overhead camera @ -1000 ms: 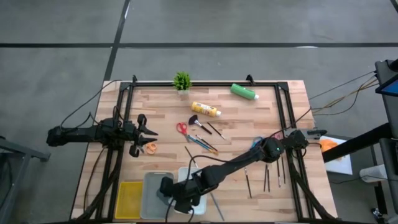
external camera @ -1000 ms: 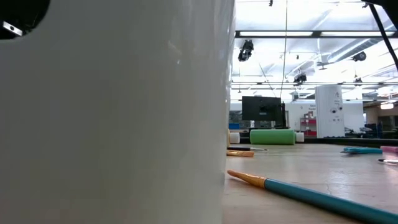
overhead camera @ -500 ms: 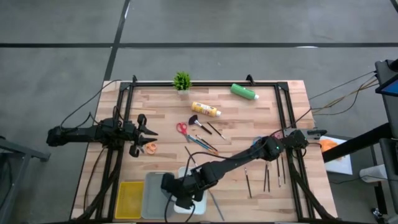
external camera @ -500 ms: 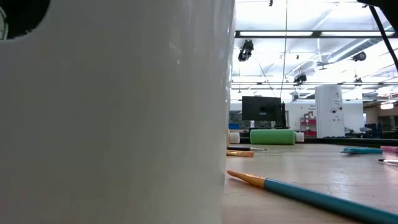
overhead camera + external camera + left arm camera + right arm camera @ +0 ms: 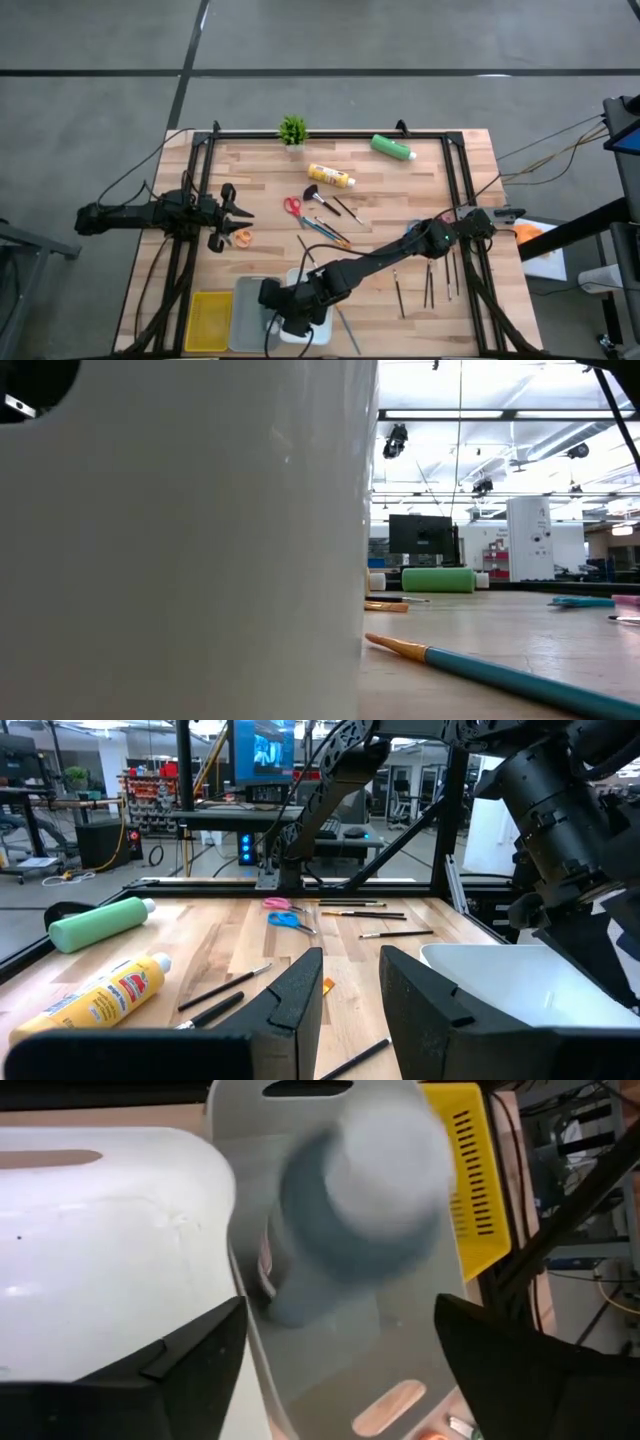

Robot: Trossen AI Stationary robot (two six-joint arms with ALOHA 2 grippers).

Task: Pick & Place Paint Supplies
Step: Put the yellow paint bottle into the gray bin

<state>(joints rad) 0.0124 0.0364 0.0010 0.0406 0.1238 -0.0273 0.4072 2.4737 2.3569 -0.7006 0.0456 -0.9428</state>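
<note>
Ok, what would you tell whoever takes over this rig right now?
Right gripper: open, over the grey tray, with the grey-blue bottle in that tray between its fingers.
Left gripper: open and empty, waiting at the table's left edge beside the orange scissors.
Done: the grey-blue bottle is in the tray.
Left on the table: green bottle, yellow bottle, red scissors, orange scissors, the brushes in the middle and the dark brushes on the right.
The yellow tray looks empty.
</note>
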